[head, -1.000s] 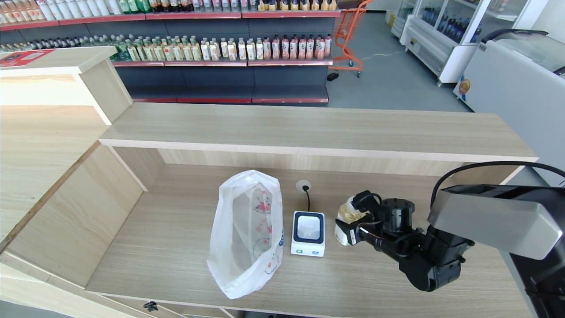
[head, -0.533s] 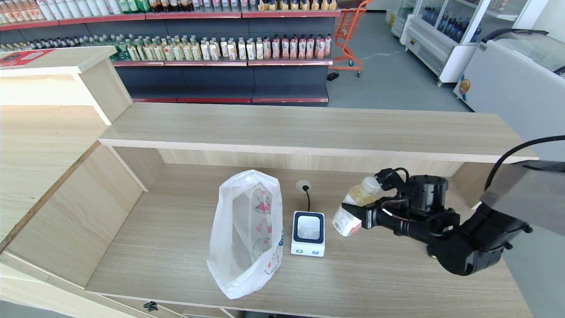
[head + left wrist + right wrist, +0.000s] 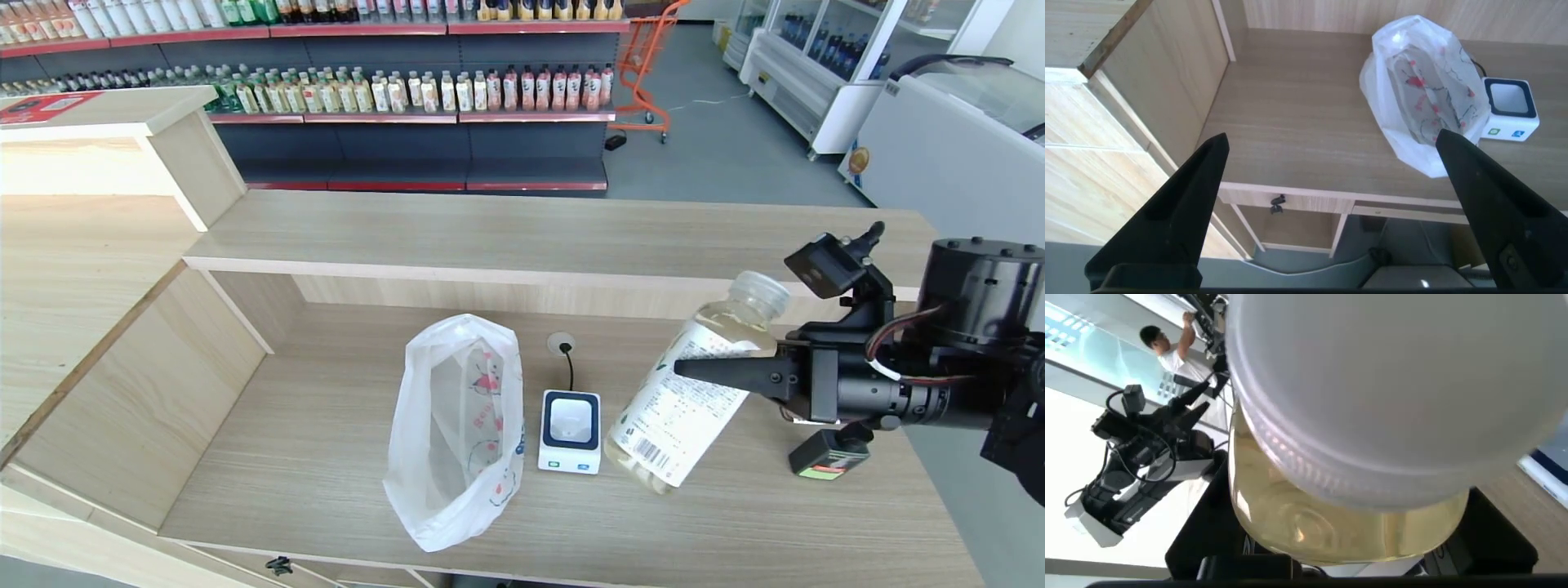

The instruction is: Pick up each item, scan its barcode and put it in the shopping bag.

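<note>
Right gripper (image 3: 702, 363): fingers pinched on the bottle (image 3: 682, 400) about mid-body, one dark finger lying across the label. It sits up and to the robot's right of the scanner (image 3: 569, 430).

Bottle: clear, pale yellow drink inside, white cap. It hangs tilted, with the base down near the scanner's right edge and the cap pointing up and away from it. From the wrist camera, the cap and shoulder of the bottle (image 3: 1372, 457) sit right under the lens.

Just changed: a second ago the bottle was low by the counter (image 3: 326, 457), to the scanner's right, with the gripper around it. Half a second ago it was off the surface and leaning. Now it is carried higher and nearer the scanner, with the label turned to show the barcode low on the bottle.

Meaning for the task: the pick looks done and the scan is the step in hand. The barcode seems to face outward rather than down at the scanner's window (so I'd guess a further turn or a shift over the window is needed).

Shopping bag (image 3: 457, 433): white, mouth open, just on the scanner's left side, waiting.

Left gripper (image 3: 1331, 139): fingers spread wide, nothing between them, hanging out past the bag (image 3: 1429, 90) on the far side from the scanner (image 3: 1511, 102).

Small dark box (image 3: 826, 459): on the counter, well to the scanner's right, under the right wrist (possibly another item).
</note>
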